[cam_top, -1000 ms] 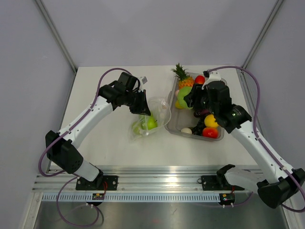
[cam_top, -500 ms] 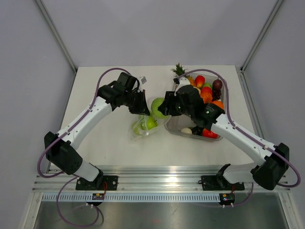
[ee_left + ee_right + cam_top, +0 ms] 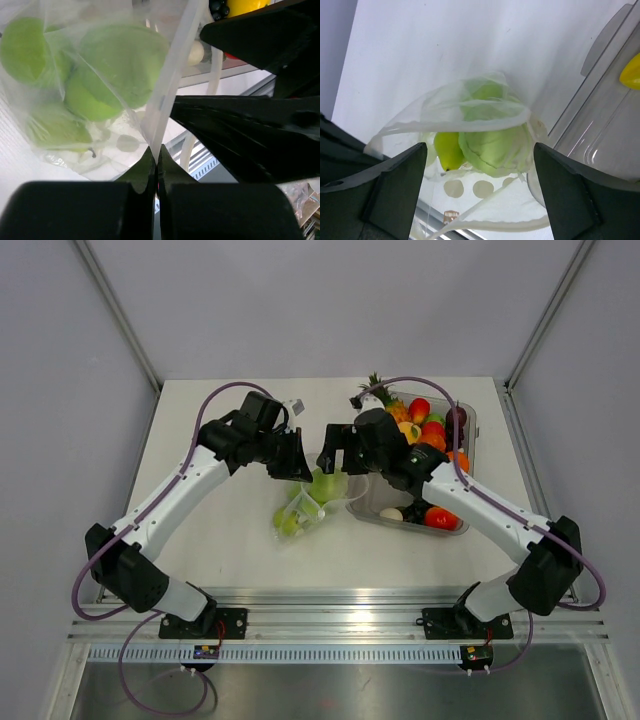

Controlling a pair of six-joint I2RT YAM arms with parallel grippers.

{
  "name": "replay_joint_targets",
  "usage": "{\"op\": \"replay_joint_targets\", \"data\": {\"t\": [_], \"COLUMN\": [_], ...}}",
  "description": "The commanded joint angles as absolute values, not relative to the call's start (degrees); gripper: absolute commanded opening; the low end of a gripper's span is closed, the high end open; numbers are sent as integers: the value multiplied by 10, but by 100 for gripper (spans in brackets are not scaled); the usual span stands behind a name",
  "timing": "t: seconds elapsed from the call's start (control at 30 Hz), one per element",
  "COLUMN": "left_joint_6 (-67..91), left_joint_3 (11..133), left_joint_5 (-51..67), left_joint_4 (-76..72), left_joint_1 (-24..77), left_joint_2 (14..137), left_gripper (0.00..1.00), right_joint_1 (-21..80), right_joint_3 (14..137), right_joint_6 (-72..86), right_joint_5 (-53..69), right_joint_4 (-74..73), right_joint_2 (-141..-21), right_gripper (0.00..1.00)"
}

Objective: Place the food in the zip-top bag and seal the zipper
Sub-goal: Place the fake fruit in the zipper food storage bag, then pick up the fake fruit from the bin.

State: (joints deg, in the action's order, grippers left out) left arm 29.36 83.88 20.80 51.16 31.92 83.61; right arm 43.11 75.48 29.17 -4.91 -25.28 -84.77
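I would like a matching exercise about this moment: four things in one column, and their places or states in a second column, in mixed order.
Column one:
1. left hand
2. right hand
3. pale green cabbage
4. pineapple

Column two:
a. in the clear tray
b. open, above the zip-top bag
c. shut on the bag's edge
d. inside the bag

Pairs: 1-c, 2-b, 3-d, 4-a.

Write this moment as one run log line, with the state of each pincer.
left pincer: shut on zip-top bag edge | right pincer: open above bag mouth | cabbage: inside bag | bag: unsealed
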Motion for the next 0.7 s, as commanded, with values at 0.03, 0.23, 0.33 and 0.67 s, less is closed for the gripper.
{"op": "replay_joint_targets", "data": {"t": [0.03, 0.23, 0.33, 0.67], "left_joint_6": [286, 284, 283, 281], "left_joint_3": [852, 861, 865, 869], "left_joint_5": [215, 214, 213, 223], "left_joint_4": [491, 490, 491, 489], "left_joint_1": [320, 320, 320, 320], "left_joint_2": [826, 829, 830, 839], "left_gripper": [0, 0, 0, 0], "right_joint_1": [435, 411, 342, 239], "right_joint_3": [774, 769, 744, 613], "right_joint_6": [281, 257, 260, 265], "right_joint_5": [-111, -271, -315, -307], "right_joint_4": [-260, -360, -421, -442], "right_joint_2": [-782, -748, -744, -723], "right_gripper": [95, 96, 96, 91]}}
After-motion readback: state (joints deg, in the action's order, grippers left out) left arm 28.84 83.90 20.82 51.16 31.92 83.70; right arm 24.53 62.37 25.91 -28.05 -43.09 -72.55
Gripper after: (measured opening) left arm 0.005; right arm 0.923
